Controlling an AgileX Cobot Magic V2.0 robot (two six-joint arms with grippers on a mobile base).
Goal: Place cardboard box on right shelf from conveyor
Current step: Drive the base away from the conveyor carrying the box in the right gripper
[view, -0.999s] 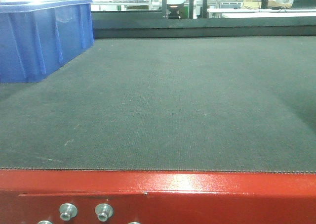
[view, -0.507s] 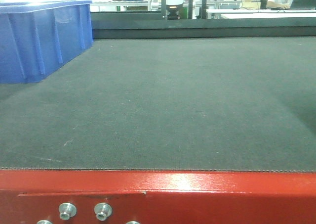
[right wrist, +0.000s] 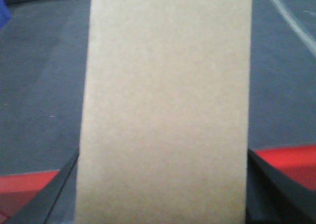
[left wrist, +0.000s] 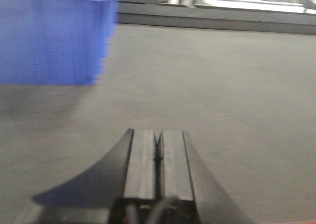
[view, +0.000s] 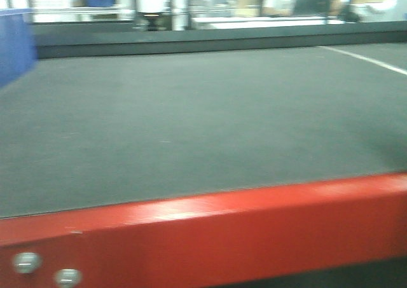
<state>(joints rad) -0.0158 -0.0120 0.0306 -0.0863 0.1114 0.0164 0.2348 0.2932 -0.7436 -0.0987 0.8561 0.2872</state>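
Right, my right gripper (right wrist: 163,189) is clamped across the cardboard box (right wrist: 165,100), one dark finger on each side. The box sits over the red frame (right wrist: 284,159) at the conveyor's (right wrist: 39,75) near edge. I judge it light and fairly stiff, but plain board is slick and dents, so a firm mid-side squeeze suits it. My left gripper (left wrist: 158,155) is pinched closed on nothing, with a blue bin (left wrist: 49,36) at its 10 o'clock. The belt lies open from 12 to 3. The frame edge at 6 needs clearing. The right shelf isn't in view.
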